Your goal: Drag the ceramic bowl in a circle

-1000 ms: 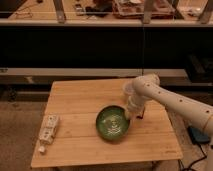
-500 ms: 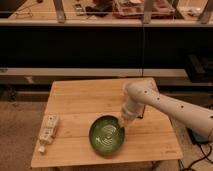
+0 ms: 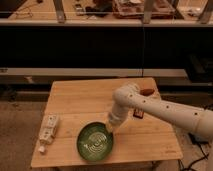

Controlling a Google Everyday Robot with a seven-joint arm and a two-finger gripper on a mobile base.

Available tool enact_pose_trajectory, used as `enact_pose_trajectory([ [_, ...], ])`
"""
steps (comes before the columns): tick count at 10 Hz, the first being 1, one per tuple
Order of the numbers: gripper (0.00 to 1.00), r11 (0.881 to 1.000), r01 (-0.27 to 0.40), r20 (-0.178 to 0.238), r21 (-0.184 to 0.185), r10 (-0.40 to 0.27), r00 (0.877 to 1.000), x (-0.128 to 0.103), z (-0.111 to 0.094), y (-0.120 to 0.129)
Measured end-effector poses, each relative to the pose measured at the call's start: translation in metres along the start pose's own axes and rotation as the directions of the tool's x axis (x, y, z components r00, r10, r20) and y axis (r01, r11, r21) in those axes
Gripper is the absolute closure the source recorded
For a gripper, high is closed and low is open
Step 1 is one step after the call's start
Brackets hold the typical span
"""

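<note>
One white robot arm (image 3: 165,112) reaches in from the right side and bends down over a light wooden table (image 3: 80,100). Its gripper (image 3: 111,129) is low, at the right edge of the round, shallow, glossy green ceramic bowl (image 3: 95,142), and it touches the rim there. Whether the gripper is open or closed on that rim, I cannot tell, because its tip merges with the bowl's edge.

The bowl is being moved over the table near the front edge, a little left of the middle. Its rim is darker green and the inside is paler, with light curved marks on it.

Some other things are also on the table. A white, long, flat packet-like object (image 3: 48,131) lies near the left edge, well apart from the bowl, with its narrow end toward the front. A small dark red object (image 3: 139,113) lies just behind the lower part of the arm, partly hidden by it; what it is I cannot say. A small brown-orange object (image 3: 147,92) shows near the back right corner of the table, just beside the arm's bend.

Behind the table stands a dark shelf unit (image 3: 100,45) with pale horizontal rails, and on its top level lie several things too unclear to name. A dark cable (image 3: 197,155) lies on the floor at the right.
</note>
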Motion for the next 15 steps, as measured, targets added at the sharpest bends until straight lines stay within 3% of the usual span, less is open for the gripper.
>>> enact_pose_trajectory([
  [4,1.00,0.997,-0.025,-0.018,0.067,0.026,0.999,0.049,0.002,-0.043],
  [7,1.00,0.993,-0.079,-0.017,0.093,0.081,0.997,0.082,0.008,-0.051],
  [10,1.00,0.978,-0.193,-0.014,0.081,0.195,0.981,0.116,0.018,-0.020],
  [12,1.00,0.958,-0.278,-0.040,0.075,0.281,0.959,0.133,0.009,0.016],
  [15,1.00,0.938,-0.343,-0.056,0.038,0.345,0.937,0.118,-0.003,0.068],
])
